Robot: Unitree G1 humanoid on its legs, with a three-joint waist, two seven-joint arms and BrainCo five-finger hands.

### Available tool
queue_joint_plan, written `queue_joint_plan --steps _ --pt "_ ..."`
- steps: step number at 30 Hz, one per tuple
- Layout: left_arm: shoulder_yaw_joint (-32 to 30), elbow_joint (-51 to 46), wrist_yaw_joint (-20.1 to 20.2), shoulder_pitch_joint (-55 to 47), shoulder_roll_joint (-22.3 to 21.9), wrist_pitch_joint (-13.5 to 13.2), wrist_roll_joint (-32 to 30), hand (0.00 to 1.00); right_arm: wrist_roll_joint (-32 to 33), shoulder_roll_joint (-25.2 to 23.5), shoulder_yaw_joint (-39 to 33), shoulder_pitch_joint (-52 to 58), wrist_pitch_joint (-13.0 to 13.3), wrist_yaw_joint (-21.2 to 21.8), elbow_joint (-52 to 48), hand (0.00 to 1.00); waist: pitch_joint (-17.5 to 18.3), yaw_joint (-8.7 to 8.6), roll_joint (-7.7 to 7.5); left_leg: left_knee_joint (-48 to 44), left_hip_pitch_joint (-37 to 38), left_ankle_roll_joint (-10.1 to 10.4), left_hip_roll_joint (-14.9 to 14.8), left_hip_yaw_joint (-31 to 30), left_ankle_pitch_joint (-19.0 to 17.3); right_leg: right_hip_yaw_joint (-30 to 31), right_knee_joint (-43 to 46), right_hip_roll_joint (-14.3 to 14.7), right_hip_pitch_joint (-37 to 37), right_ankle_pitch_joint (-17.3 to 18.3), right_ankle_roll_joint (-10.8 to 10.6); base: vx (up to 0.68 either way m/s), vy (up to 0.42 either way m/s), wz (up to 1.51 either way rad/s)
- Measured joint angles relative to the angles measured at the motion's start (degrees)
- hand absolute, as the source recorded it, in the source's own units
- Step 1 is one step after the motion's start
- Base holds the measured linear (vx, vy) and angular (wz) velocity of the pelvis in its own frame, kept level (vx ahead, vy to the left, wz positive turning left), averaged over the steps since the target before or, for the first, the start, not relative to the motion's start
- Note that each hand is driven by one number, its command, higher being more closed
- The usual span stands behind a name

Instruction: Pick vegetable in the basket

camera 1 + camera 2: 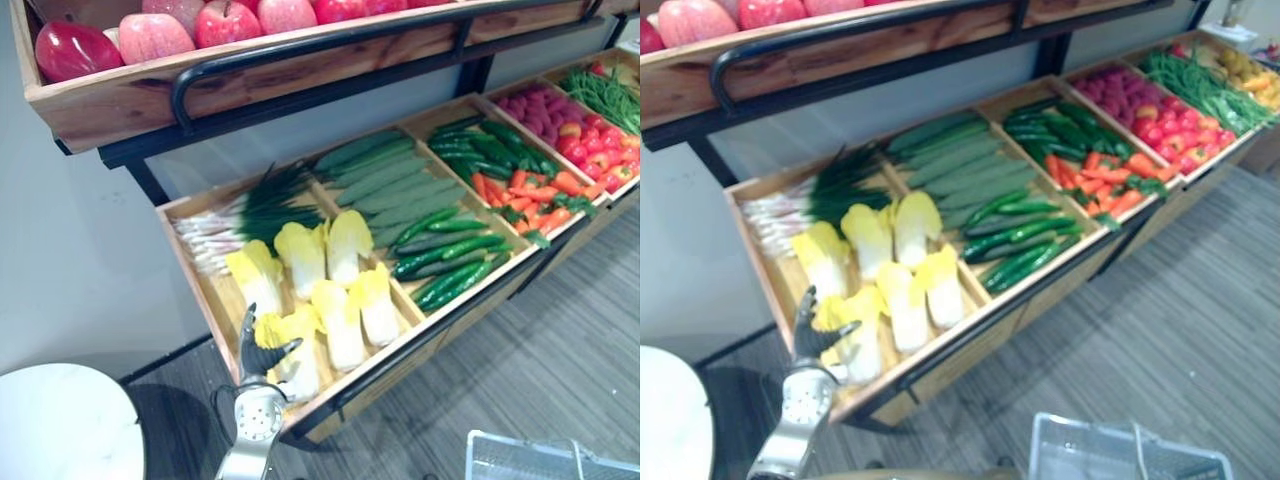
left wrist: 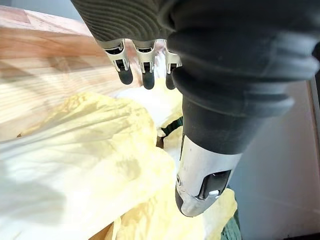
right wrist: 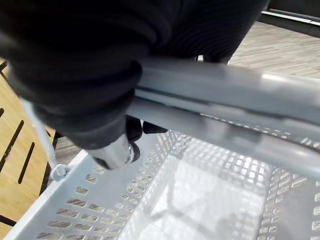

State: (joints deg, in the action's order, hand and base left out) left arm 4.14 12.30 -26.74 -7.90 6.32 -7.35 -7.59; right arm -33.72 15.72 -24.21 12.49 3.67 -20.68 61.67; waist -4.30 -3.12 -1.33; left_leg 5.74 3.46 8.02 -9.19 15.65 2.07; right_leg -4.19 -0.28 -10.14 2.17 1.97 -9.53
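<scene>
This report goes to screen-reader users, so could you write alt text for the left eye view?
The robot's left hand, fingers open, is spread over a yellow-white cabbage at the near corner of a wooden display crate. Further compartments hold spring onions, more cabbages, cucumbers and carrots; a grey basket shows at the lower right.
</scene>
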Motion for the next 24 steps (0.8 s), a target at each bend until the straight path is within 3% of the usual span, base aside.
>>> queue_joint_plan --steps 24 --pt "0.09 0.79 0.79 -2.91 -1.69 0.50 -0.41 0.00 -0.06 -0.30 3.37 0.13 -0.23 -0.41 -0.02 1.00 0.13 0.04 0.31 -0.11 0.92 0.02 -0.01 0.04 -0.19 -0.19 -0.18 -0.01 0.92 -0.09 0.19 0.00 0.001 0.00"
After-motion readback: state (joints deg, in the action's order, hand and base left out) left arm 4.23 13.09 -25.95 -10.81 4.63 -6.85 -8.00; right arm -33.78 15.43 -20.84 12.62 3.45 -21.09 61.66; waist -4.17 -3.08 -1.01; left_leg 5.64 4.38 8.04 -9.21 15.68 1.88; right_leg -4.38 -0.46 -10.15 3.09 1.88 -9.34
